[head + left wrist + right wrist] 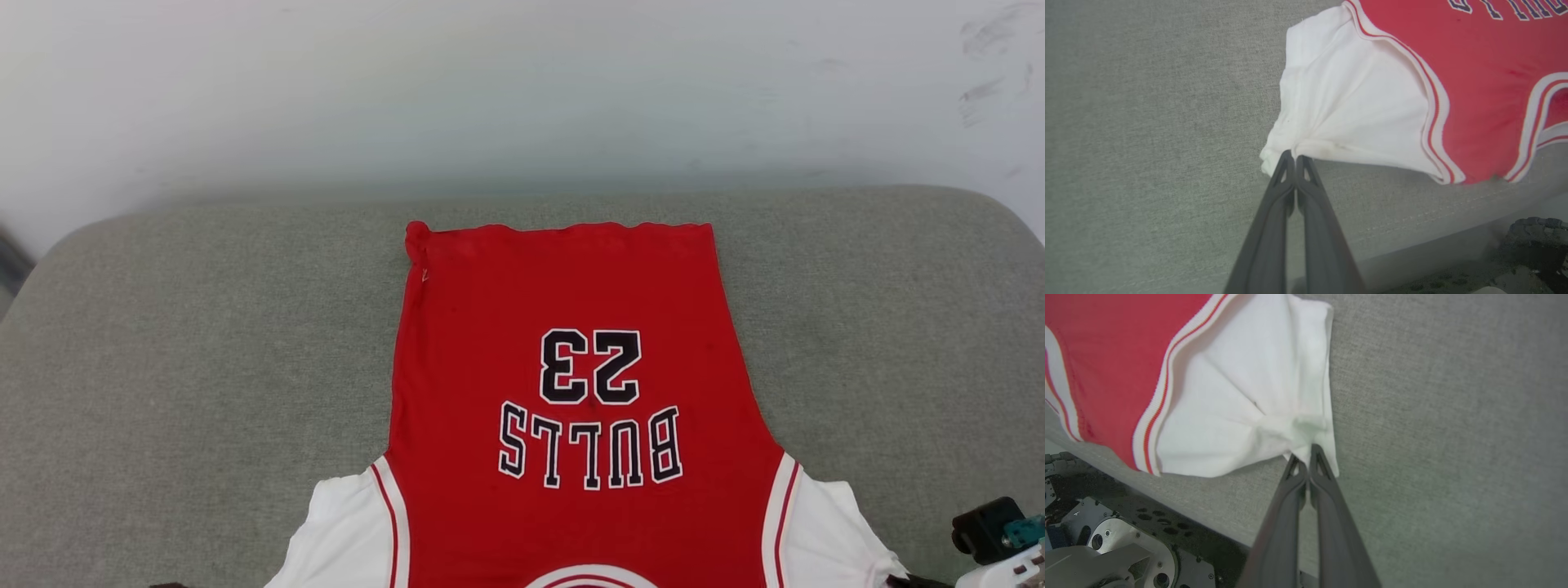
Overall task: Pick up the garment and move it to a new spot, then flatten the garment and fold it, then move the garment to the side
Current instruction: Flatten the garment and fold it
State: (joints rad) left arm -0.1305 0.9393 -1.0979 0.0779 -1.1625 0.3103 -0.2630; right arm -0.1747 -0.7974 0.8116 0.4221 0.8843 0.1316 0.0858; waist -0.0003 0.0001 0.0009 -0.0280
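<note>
The left jaws were pinched shut on the outer edge of 1 white sleeve (1355,102), and the right jaws were clamped tight on the other sleeve (1237,404), each bunching the cloth at the tips. The red shirt (571,286), lettered BULLS and 23, lay spread flat on a grey cushion (204,367), collar end toward the robot and hem toward a pale wall (490,82). The robot's dark base (1126,547) showed below the cushion's front edge.
</note>
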